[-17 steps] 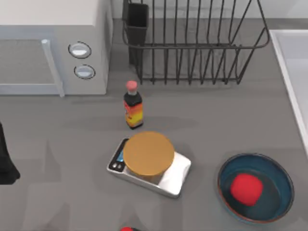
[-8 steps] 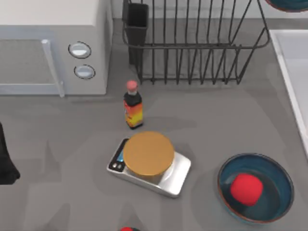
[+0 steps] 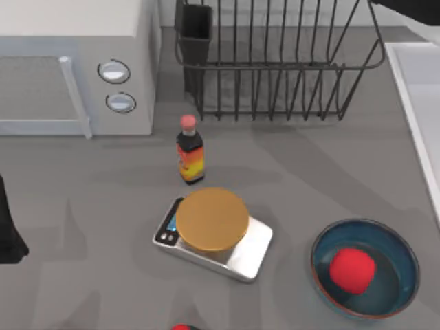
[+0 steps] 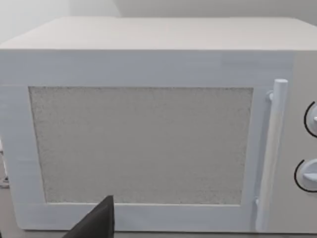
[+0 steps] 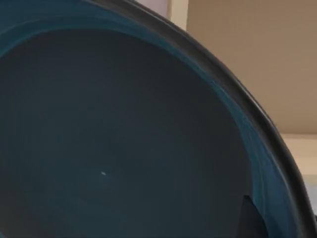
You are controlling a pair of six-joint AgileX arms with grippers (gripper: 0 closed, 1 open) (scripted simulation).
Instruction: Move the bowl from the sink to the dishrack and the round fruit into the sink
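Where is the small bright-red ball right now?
In the top view, the bright-red ball sits inside a dark-blue glazed bowl on the table's right side, right of the scale.

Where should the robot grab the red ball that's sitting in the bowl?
Probably from straight above, with the fingers closing across the middle of the red ball. It is round, so no side grips better than another, but it sits low inside a blue bowl whose raised rim blocks a sideways reach. The top of the ball is bare and open to the overhead camera.
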